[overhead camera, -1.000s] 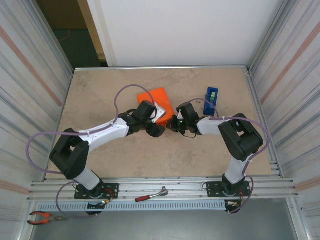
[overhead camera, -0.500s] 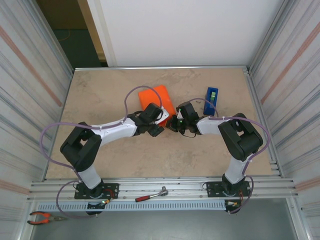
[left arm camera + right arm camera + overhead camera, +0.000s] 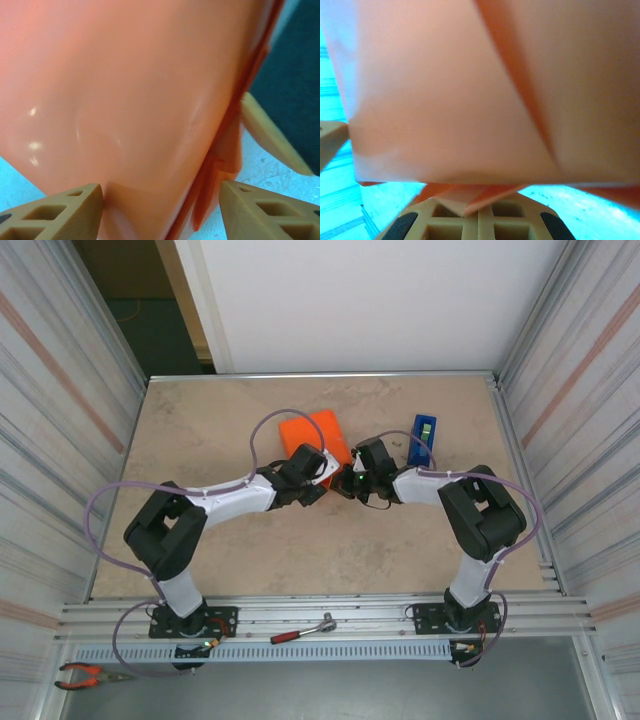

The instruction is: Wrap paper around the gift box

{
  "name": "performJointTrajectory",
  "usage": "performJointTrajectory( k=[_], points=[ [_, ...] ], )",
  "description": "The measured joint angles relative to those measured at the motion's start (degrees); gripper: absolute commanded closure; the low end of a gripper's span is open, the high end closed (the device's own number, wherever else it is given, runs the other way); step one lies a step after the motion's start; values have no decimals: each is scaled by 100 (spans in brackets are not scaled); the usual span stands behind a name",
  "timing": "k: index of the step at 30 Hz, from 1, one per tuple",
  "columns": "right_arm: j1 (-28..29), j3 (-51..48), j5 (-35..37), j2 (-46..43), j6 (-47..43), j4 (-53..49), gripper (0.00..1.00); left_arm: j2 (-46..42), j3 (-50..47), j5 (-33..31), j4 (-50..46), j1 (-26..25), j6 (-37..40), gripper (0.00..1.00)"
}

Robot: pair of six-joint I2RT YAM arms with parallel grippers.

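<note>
The orange paper (image 3: 312, 435) lies folded over into a parcel near the middle of the table, and the gift box is hidden inside it. My left gripper (image 3: 316, 473) is at the parcel's near edge. In the left wrist view it (image 3: 161, 194) stands open astride a folded paper (image 3: 130, 90) corner, with the left finger (image 3: 55, 215) against the paper and the right finger (image 3: 270, 212) apart from it. My right gripper (image 3: 352, 478) is at the parcel's near right corner. In its wrist view it (image 3: 479, 215) is shut on a paper flap (image 3: 470, 197).
A blue tape dispenser (image 3: 422, 438) stands right of the parcel, close behind the right arm. A red-handled ratchet (image 3: 300, 630) lies on the front rail, and pliers (image 3: 85, 675) lie at the bottom left. Corrugated metal walls enclose both sides.
My left arm has pushed forward and right against the parcel, and its jaws have narrowed. The parcel has shifted slightly away. My right gripper has kept its pinch and edged forward.
</note>
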Motion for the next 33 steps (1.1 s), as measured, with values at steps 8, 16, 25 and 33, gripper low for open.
performJointTrajectory(
  k=[8, 16, 25, 33],
  points=[
    [-122, 262, -133, 192, -13, -33, 100, -645, -48, 529, -118, 245, -190, 9],
    [-256, 345, -302, 264, -35, -214, 100, -1875, -267, 1073, -83, 1163, -407, 1],
    [-210, 612, -310, 461, -57, -334, 100, -1482, -256, 1390, 2, 940, -101, 1],
    [-201, 649, -321, 529, -81, -341, 100, -376, -131, 892, 199, 212, 723, 1]
  ],
)
